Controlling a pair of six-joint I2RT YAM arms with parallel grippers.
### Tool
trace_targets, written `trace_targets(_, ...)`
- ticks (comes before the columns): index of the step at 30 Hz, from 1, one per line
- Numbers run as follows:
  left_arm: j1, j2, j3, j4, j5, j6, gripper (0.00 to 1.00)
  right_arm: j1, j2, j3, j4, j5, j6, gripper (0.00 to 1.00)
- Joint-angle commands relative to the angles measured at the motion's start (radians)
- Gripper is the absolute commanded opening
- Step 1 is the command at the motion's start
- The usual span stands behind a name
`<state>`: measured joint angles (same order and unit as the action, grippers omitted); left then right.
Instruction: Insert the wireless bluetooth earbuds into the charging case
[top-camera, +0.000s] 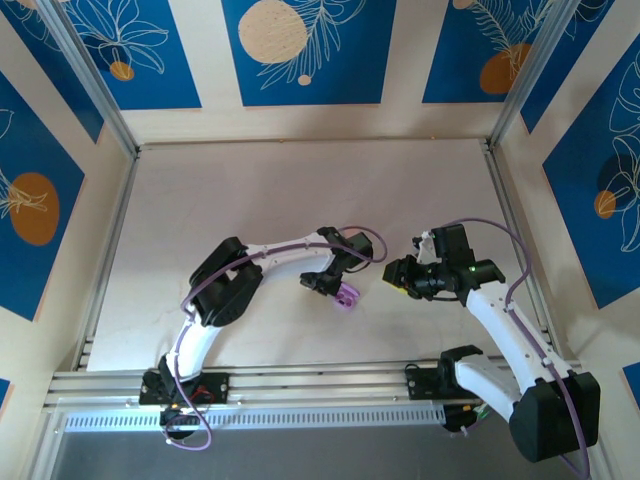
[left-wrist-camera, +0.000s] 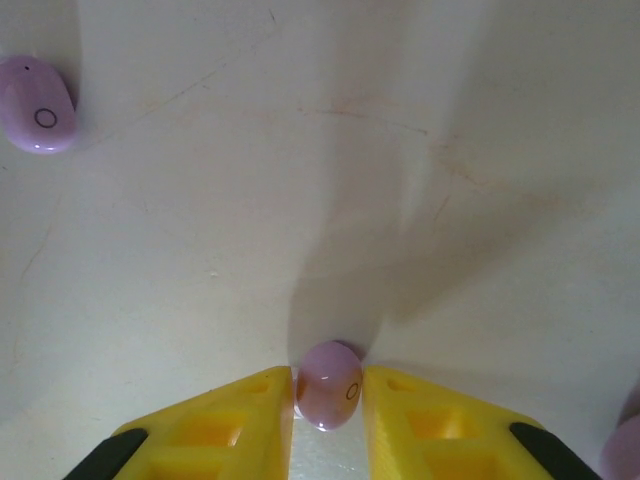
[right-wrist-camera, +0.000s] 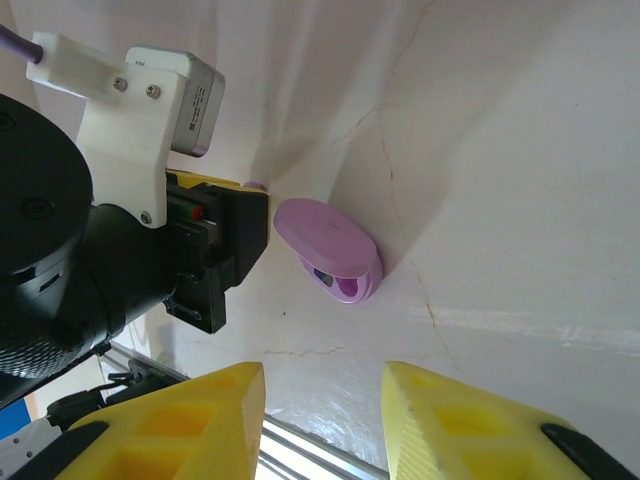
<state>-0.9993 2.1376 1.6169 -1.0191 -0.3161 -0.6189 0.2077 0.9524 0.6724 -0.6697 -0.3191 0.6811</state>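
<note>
Left fingers, yellow and drawn narrow, pinch a purple earbud between their tips, low over the pale surface; whether it touches the surface I cannot tell. Right fingers stand apart with nothing between them, pointing towards the left arm's wrist. From above, both arms bend inward so their tips face each other near the middle of the surface, closer to its near edge than its far one. Between them, just beside the left fingers, lies the purple case, its lid raised and a hollow showing inside. A second earbud, also purple with a small ring mark on it, lies on the surface well apart from the held one.
</note>
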Motion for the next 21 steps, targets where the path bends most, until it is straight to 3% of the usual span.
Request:
trace_targets(1,-0.015,0.016,0.027,-0.047,-0.023,-0.002,0.24,-0.008,-0.011,-0.013,-0.007,-0.031,-0.02,0.37)
trace_targets(21,-0.021,0.042,0.057,-0.065,-0.033,0.002,0.26,-0.022,-0.021,-0.017,-0.008,-0.051,-0.027,0.37)
